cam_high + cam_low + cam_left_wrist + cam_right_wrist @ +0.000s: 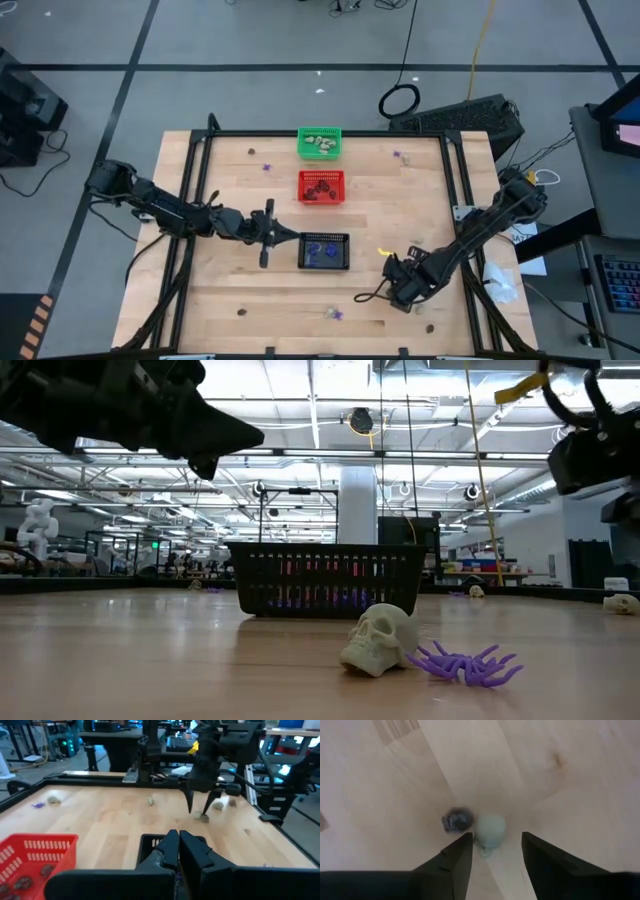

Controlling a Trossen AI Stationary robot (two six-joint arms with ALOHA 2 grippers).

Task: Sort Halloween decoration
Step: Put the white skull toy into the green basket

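A pale cream trinket [489, 831] lies on the worktop [400, 230] touching a dark brown trinket [456, 819], both just ahead of the right gripper [492, 851], whose jaws stand apart and point down at them. This looks like the approach to a pick: the next move calls for lowering so the jaws straddle the cream piece alone, leaving the brown one out. Other decorations are scattered: a cream skull [378, 639] and a purple spider [465, 663] sit touching near the front edge. The black basket [325, 251] holds purple pieces, the red basket [322, 186] dark ones, the green basket [320, 143] pale ones. The left gripper [268, 233] hovers beside the black basket, jaws together, empty.
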